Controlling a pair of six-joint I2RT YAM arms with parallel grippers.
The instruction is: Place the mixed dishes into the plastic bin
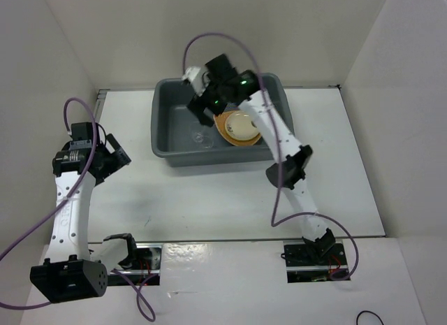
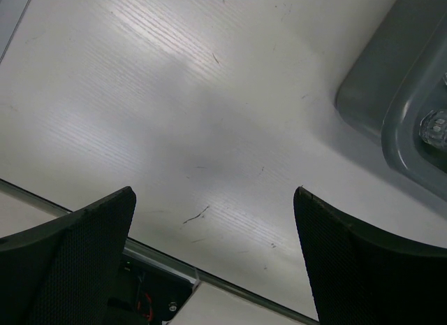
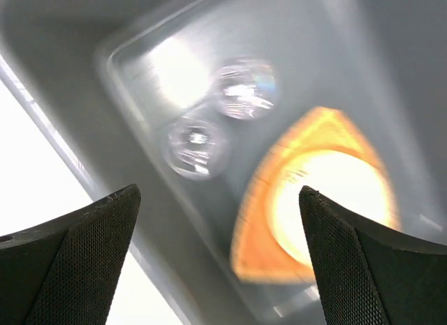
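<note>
Left claw [image 2: 213, 192] is hanging open, holding nothing, over the tabletop [image 2: 174, 94] beside the bin [image 1: 162, 122]. Right claw [image 3: 218, 191] is hovering open above the bin. Inside are lying clear cups [image 3: 243, 87] and a woven plate [image 3: 251, 220] carrying a saucer [image 3: 328, 199]. All are probably light, stiff and slick; pinching the rims looks best.

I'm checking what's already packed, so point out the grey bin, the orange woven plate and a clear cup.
grey bin [image 1: 209, 158], top external view, near outer wall.
orange woven plate [image 3: 253, 224], right wrist view, orange left border.
clear cup [image 3: 197, 145], right wrist view, centre of the lower-left cup.
</note>
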